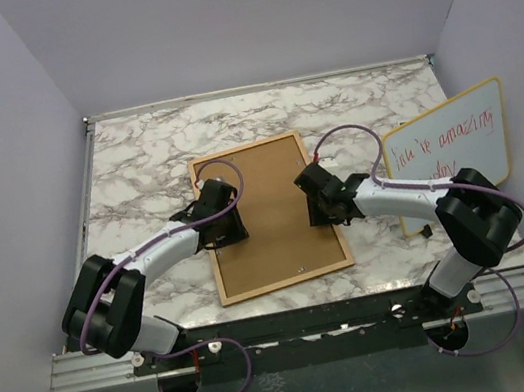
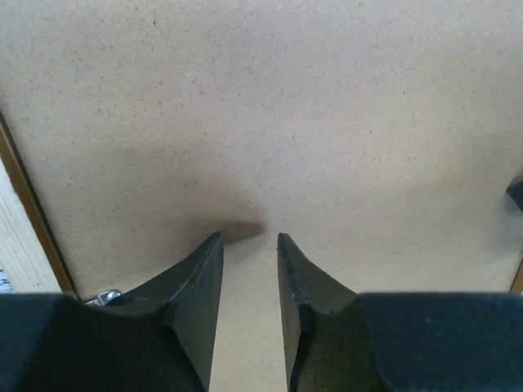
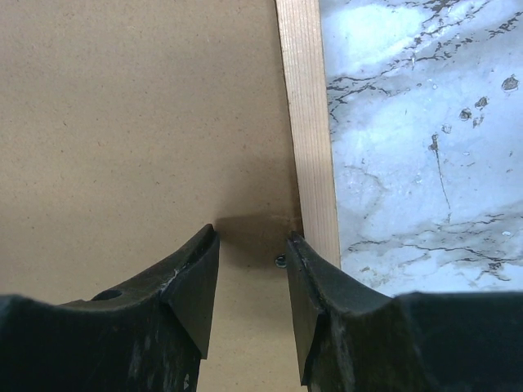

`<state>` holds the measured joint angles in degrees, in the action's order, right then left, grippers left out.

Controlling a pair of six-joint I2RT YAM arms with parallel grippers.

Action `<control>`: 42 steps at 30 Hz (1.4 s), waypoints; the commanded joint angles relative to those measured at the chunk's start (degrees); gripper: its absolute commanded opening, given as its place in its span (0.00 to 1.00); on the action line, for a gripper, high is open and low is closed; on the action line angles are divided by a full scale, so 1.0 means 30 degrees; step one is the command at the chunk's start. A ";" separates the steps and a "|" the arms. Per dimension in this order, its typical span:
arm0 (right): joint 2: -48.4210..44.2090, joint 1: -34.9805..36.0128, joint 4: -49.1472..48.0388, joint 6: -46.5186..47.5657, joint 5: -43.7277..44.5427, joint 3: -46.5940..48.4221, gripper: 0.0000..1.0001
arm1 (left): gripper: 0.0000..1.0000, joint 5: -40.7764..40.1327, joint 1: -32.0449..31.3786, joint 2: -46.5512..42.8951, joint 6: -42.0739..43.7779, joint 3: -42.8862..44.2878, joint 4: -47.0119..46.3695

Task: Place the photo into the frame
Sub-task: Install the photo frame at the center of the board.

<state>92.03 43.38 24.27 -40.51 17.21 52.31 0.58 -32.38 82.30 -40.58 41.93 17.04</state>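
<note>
Lying seemingly back-up, frame (image 1: 276, 244) runs near-to-far lengthwise

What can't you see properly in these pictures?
- The photo: in no view; whether it lies under the frame cannot be told.
- The whiteboard writing: top view, lower line hidden by the right arm.
- A metal bit at the frame's edge: left wrist view, half hidden behind the left gripper.
</note>
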 commanded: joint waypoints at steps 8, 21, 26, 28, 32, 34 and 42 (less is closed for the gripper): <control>0.0068 -0.0149 0.2626 0.0438 -0.0430 -0.0423 0.44 | 0.34 -0.0431 -0.0046 0.0574 0.0426 0.0404 0.0491; 0.0028 -0.0577 0.0794 0.2845 0.1635 0.5466 0.45 | 0.47 -0.2180 -0.0046 -0.0990 0.0840 0.2736 0.1155; 0.1900 -0.1562 -0.0393 0.3448 0.0621 0.7350 0.45 | 0.83 -0.6076 -0.0017 -0.2358 0.0204 0.2397 0.2029; 0.2835 -0.1838 -0.0635 0.3745 0.0212 0.8232 0.45 | 0.92 -0.7206 0.0032 -0.3040 -0.0134 0.1894 0.2084; 0.5178 -0.2387 -0.0636 0.4309 -0.0821 1.0180 0.45 | 0.98 -0.8415 0.0241 -0.3831 -0.0875 0.0915 0.2085; 0.6204 -0.2654 -0.0457 0.4481 -0.1422 1.1118 0.45 | 0.99 -0.8510 0.0421 -0.3764 -0.1086 0.0497 0.2085; 0.8825 -0.3472 -0.0440 0.5022 -0.3618 1.2806 0.44 | 0.89 -0.6119 0.2613 -0.2221 -0.2009 -0.1040 0.1545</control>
<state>115.85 33.80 23.14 -27.42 11.00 88.18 -21.23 -28.16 73.95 -44.69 41.23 22.06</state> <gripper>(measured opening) 0.446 0.942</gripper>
